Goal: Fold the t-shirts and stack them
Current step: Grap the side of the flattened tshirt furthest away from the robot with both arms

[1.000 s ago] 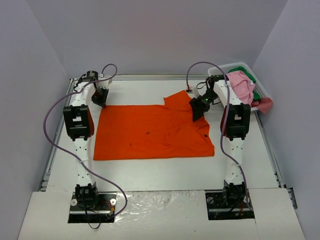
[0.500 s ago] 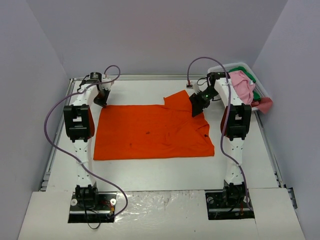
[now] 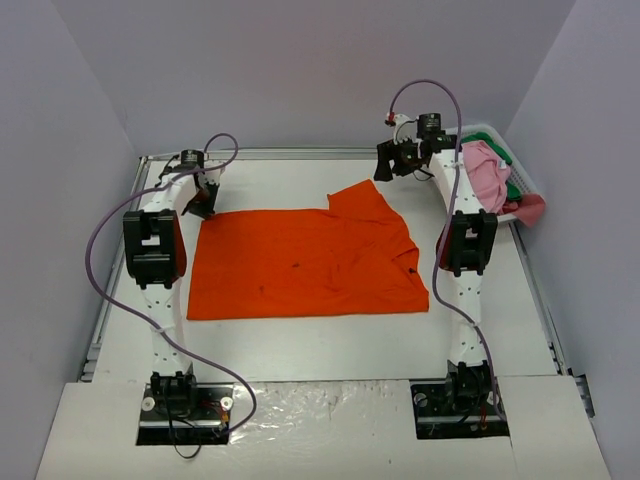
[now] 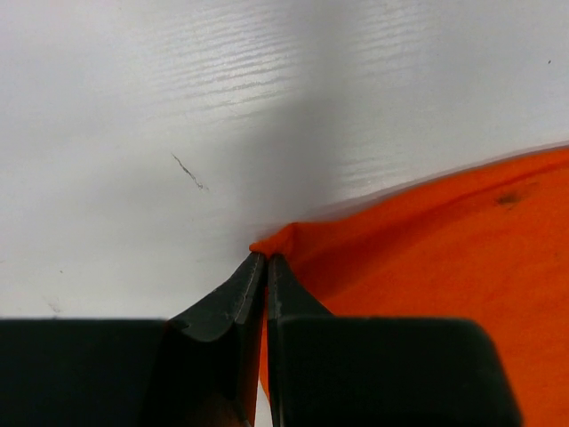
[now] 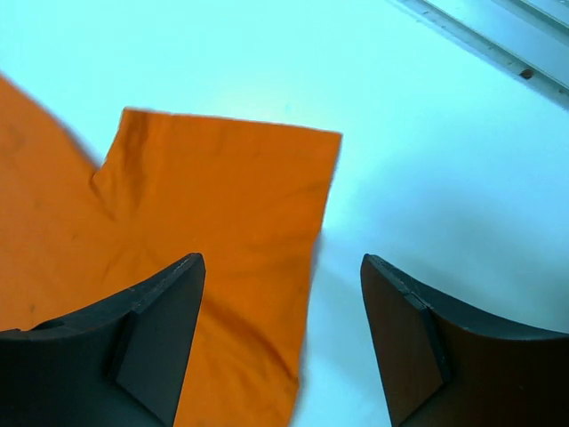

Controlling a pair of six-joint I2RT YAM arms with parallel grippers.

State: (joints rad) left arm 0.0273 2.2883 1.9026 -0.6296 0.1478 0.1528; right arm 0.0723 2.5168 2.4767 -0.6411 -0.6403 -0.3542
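The large orange t-shirt [image 3: 300, 265] lies spread flat on the white table, one sleeve pointing to the far right. My left gripper [image 3: 201, 205] is shut on the shirt's far left corner; in the left wrist view the jaws [image 4: 265, 260] pinch the orange hem [image 4: 427, 249] against the table. My right gripper [image 3: 386, 163] is open and empty, raised above the far right sleeve [image 5: 222, 196], which lies between and below its fingers [image 5: 169, 302]. A pink shirt [image 3: 480, 172] and a green one [image 3: 512, 188] sit bunched in the basket.
The white slotted basket [image 3: 470, 133] stands at the far right corner, beside the right arm. A metal rail [image 3: 290, 155] runs along the table's far edge and shows in the right wrist view [image 5: 498, 44]. Purple cables loop above both arms.
My right gripper has lifted off the shirt's right sleeve and swung back toward the far edge, open. My left gripper has stayed at the far left corner, shifting slightly outward.
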